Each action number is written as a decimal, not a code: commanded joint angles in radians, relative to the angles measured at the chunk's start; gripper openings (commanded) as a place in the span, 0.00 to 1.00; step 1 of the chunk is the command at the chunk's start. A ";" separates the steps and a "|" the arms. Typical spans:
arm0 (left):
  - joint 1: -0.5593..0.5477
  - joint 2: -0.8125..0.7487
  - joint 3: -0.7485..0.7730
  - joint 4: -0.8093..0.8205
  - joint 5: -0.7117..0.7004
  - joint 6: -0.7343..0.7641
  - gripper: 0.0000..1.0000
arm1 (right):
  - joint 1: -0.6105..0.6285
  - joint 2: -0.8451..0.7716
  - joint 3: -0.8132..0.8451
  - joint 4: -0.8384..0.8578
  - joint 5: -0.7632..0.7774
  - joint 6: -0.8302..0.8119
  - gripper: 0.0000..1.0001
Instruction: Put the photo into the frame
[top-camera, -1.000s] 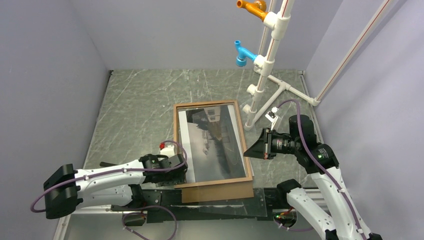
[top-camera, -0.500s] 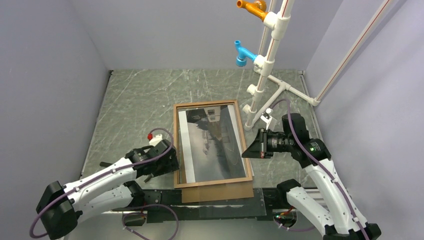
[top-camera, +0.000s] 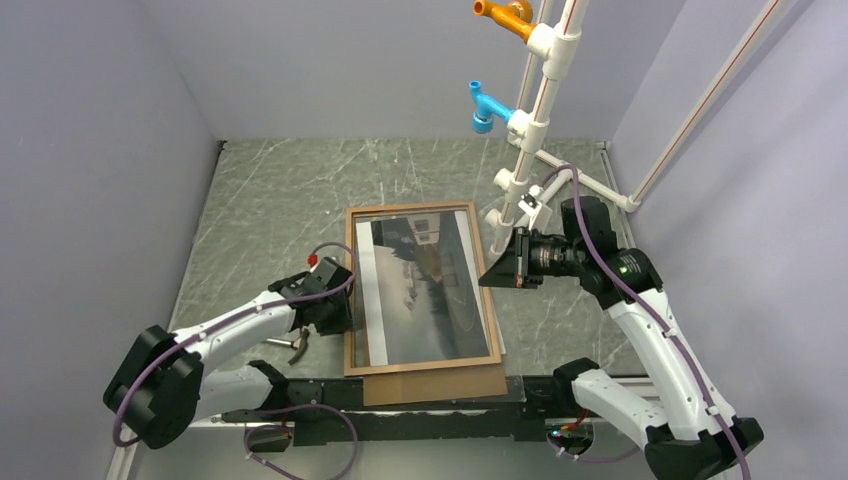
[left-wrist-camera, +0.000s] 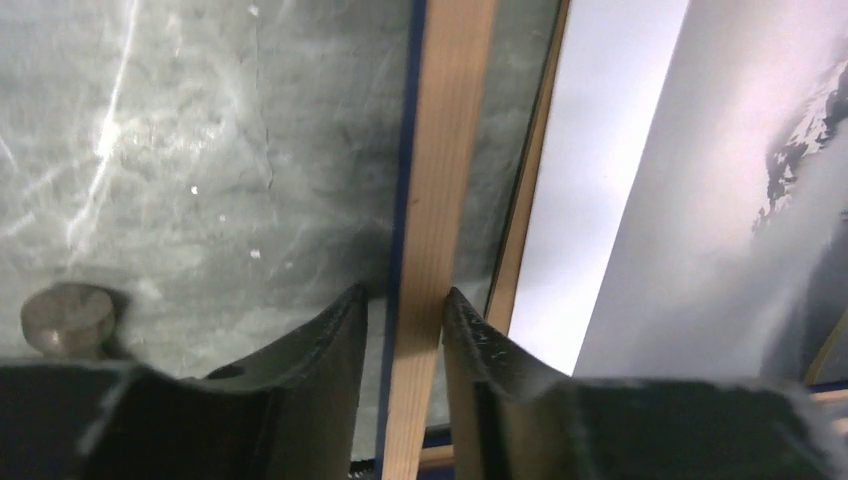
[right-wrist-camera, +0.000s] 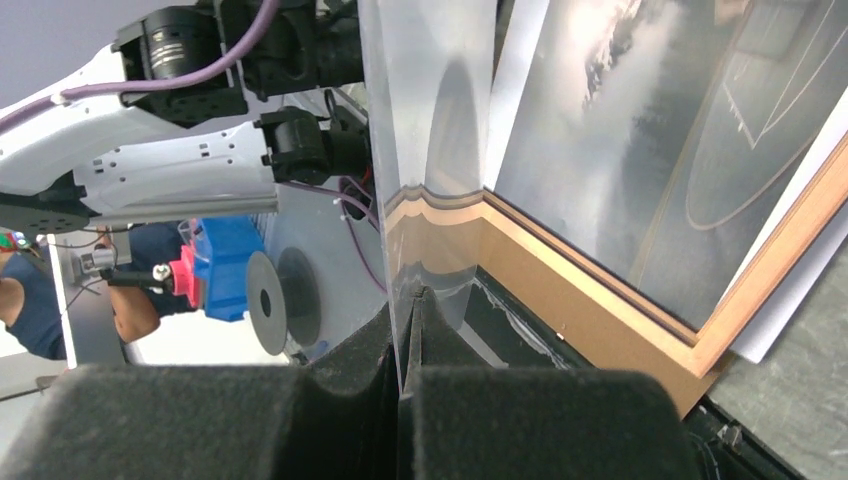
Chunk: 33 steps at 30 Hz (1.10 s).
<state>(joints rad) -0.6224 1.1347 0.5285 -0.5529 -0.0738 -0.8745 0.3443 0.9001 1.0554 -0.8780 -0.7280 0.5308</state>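
1 frame (top-camera: 423, 288) lay flat on the table (top-camera: 270, 215), 1 photo (top-camera: 420, 285) under it. The left gripper (left-wrist-camera: 404, 330) clamped the frame's left rail; the right gripper (right-wrist-camera: 408, 335) pinched 1 clear sheet (right-wrist-camera: 425, 150).

The photo (top-camera: 420, 290) lies under the frame (top-camera: 350, 300).

You have open counter (top-camera: 270, 220) from 9 to 12 o'clock of the frame (top-camera: 421, 209); at 2 o'clock the white pipe stand (top-camera: 520, 180) crowds its corner.
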 joint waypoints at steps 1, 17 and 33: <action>0.025 0.059 0.041 0.038 -0.009 0.084 0.28 | 0.034 0.034 0.086 0.096 0.004 0.020 0.00; 0.067 0.021 0.012 0.002 -0.034 0.103 0.00 | 0.129 0.125 0.081 0.251 0.034 0.119 0.00; 0.069 -0.125 0.024 -0.118 -0.081 0.083 0.60 | 0.174 0.194 0.157 0.231 0.087 0.093 0.00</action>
<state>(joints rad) -0.5594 1.0664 0.4984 -0.6014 -0.1211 -0.7746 0.5114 1.0931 1.1336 -0.6811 -0.6556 0.6319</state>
